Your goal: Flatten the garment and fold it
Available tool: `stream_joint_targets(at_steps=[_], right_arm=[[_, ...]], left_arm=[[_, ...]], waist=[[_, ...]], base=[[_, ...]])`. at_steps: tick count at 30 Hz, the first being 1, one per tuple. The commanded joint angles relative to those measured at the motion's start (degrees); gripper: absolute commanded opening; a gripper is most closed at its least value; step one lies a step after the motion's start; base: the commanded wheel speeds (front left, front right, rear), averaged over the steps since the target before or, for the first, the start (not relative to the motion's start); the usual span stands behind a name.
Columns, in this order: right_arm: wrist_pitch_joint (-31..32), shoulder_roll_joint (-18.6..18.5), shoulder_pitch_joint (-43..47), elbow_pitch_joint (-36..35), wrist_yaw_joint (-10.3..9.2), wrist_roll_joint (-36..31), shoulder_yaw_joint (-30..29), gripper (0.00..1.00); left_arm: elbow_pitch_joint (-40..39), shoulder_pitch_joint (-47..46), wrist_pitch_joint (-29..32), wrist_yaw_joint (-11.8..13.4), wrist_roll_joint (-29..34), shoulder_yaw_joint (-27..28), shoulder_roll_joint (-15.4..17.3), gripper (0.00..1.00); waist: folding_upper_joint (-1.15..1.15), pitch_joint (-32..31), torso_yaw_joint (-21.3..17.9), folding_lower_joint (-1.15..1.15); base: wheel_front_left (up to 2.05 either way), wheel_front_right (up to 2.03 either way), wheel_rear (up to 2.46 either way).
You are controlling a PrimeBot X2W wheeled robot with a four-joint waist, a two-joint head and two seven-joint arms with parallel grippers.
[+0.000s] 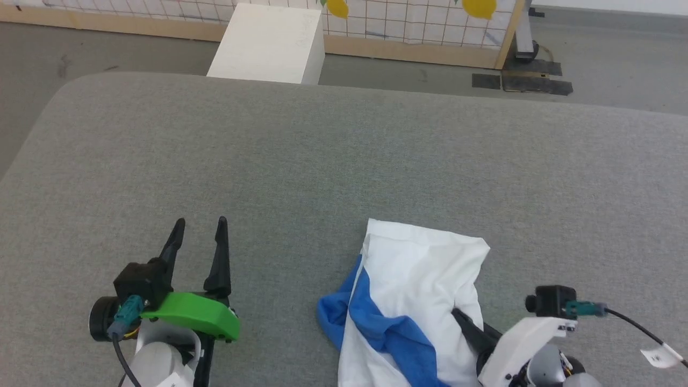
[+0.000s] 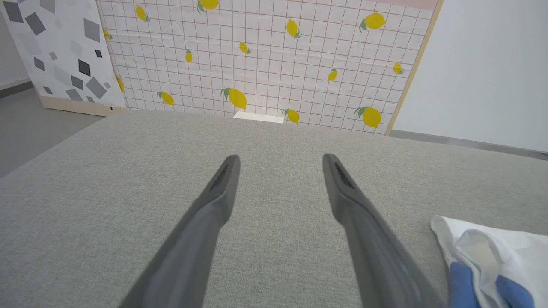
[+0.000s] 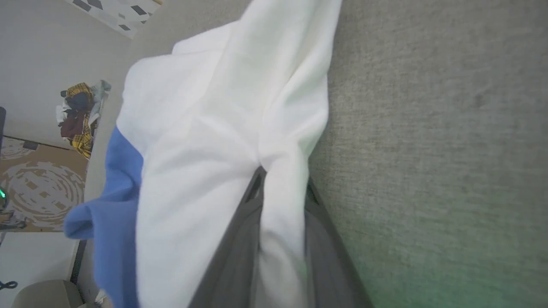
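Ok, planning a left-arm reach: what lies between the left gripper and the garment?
In the head view, just bare grey surface separates the left gripper from the garment.

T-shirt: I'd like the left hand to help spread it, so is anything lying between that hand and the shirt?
Nothing visible. Only bare grey padding lies between the open left hand and the T-shirt, which sits off to its right. The right hand is shut on a white fold of it.

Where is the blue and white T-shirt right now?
In the head view the garment lies bunched at the lower right of the grey surface, a fold pinched in the right gripper.
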Motion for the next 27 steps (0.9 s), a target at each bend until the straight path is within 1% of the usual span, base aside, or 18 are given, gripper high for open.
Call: stream_joint_targets(at_steps=[1,2,4,5,8,9,11,16,20,23,27], right_arm=[[1.06,0.06,-0.46,0.20,-0.13,-3.52,-0.40,0.00],[1.52,0.06,-0.97,-0.63,-0.13,-6.06,-0.94,0.00],[3.45,0.06,-2.28,-3.08,-0.13,-13.36,-2.12,0.00],[5.11,0.06,-3.10,-4.81,-0.13,-17.76,-2.50,0.00],[9.79,-0.02,-4.98,-9.35,-0.13,-26.61,-3.49,0.00],[11.23,-0.68,-5.81,-10.80,-0.13,-29.58,-3.50,0.00],[13.37,-2.61,-7.23,-12.46,-0.13,-33.22,-3.48,0.00],[15.03,-9.67,-11.43,-12.67,-0.13,-37.83,-3.27,0.00],[13.59,-14.05,-16.03,-9.29,-0.13,-39.91,-4.92,0.00],[11.44,-15.37,-19.13,-6.19,-0.13,-41.58,-7.27,0.00],[8.29,-15.92,-22.72,-2.90,-0.13,-44.34,-10.94,0.00]], left_arm=[[-0.24,0.24,-0.27,0.07,0.21,0.38,-0.25,1.00],[-0.37,0.34,-0.27,0.13,0.22,0.54,-0.22,1.00],[-0.80,0.57,-0.27,0.20,0.33,0.75,-0.10,1.00],[-1.09,0.67,-0.27,0.26,0.34,1.03,0.05,1.00],[-1.89,0.64,-0.27,0.37,0.43,1.44,0.26,1.00],[-2.26,0.57,-0.27,0.45,0.47,1.62,0.32,1.00],[-2.89,0.25,-0.27,0.48,0.56,1.86,0.49,1.00],[-3.97,-1.39,-0.27,0.26,0.82,1.81,0.97,1.00],[-4.99,-3.74,-0.27,0.12,1.16,1.58,1.69,1.00],[-5.91,-5.13,-0.06,0.15,1.64,1.34,2.48,1.00],[-7.34,-6.53,0.93,0.14,2.07,1.30,3.81,1.00]], waist=[[0.00,0.07,-0.96,0.00],[0.00,0.13,-1.49,0.00],[0.00,0.33,-2.93,0.00],[0.00,0.51,-4.01,0.00],[0.00,1.17,-6.80,0.00],[0.00,1.59,-8.08,0.00],[0.00,2.36,-10.47,0.00],[0.00,5.31,-16.04,0.00],[0.00,9.03,-19.74,0.00],[0.00,11.95,-21.67,0.00],[0.00,15.21,-22.91,0.00]], base=[[0.00,0.00,0.00],[0.00,0.00,0.00],[0.00,0.00,0.00],[0.00,0.00,0.00],[0.00,0.00,0.00],[0.00,0.00,0.00],[0.00,0.00,0.00],[0.00,0.00,0.00],[0.00,0.00,0.00],[0.00,0.00,0.00],[0.00,0.00,0.00]])
